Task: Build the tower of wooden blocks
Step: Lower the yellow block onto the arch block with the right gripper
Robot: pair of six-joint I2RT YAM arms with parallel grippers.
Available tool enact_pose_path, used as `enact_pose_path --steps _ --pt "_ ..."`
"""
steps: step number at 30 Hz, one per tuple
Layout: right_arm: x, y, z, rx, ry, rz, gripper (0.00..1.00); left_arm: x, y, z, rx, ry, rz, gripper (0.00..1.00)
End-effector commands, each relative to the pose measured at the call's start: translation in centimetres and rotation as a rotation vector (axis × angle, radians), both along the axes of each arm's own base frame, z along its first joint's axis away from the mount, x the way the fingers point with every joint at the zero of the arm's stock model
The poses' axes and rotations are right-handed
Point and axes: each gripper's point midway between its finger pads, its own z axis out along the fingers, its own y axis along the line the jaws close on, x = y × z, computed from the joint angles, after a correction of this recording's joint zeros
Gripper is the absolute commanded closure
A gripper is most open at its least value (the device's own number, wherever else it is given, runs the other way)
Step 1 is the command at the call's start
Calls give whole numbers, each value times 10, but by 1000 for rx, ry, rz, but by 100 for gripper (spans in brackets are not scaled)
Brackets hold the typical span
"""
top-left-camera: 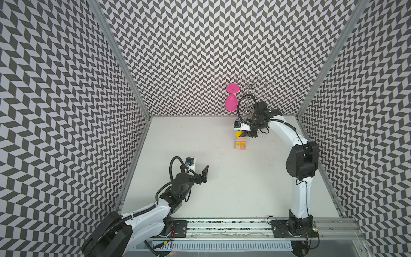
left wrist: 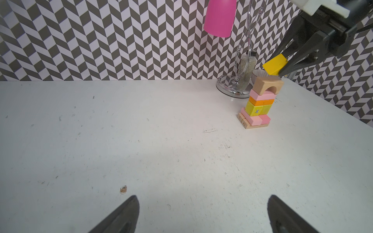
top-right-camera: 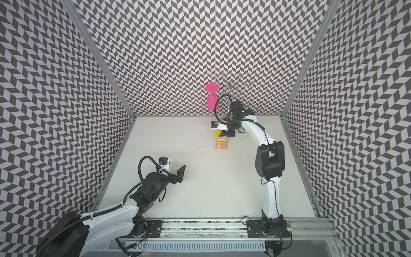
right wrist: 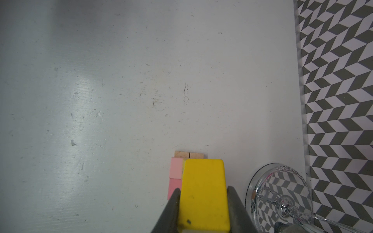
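1. Your right gripper [top-left-camera: 244,134] is pinching the yellow roof piece [left wrist: 274,65] by two opposite sides, jaws pressed onto it
2. In the left wrist view the piece hangs tilted just above the tower [left wrist: 256,108], with a slim gap over the tan arch [left wrist: 266,86] that tops the stack
3. The tower stands right of the middle of the bench [top-left-camera: 200,191], near its back edge and well apart from its right edge
4. From the bench up it reads: tan bars, pink blocks, yellow cubes, orange bar, pink bar, arch
5. You have tight room behind it: the chrome wire stand [left wrist: 234,89] sits between the tower and the back edge, its base near the tan bars, and the magenta goblet [top-left-camera: 231,102] hangs upside down from it
6. Your left gripper [left wrist: 202,201] is spread wide and holds nothing, a little left of the middle of the bench
7. Open bench surface lies between the left gripper and the tower, and from the tower on to the front edge
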Motion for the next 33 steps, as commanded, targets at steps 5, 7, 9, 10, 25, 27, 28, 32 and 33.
enact_pose_path --steps 5,7,9,10,25,27,28,32,33 --pt "9 -1 -5 14 -10 8 100 5 -3 12 0 -30 11 1" --pt "9 -1 -7 12 -7 7 100 5 -3 12 1 -29 10 1" --pt "10 -1 -8 9 -7 7 100 6 -4 12 3 -29 11 1" --pt "10 -2 -9 6 -5 6 100 6 -4 11 5 -28 12 1" --pt "11 -6 -14 -12 -4 -10 99 7 -4 10 13 -25 18 1" --pt "11 -7 -15 -15 -3 -12 99 7 -5 10 14 -24 18 1" --pt "11 -8 -16 -17 -1 -13 99 7 -5 11 13 -25 18 1" --pt "12 -8 -16 -19 -4 -17 99 7 -5 10 14 -24 17 1" --pt "11 -8 -16 -18 -4 -16 98 7 -5 10 17 -23 18 1"
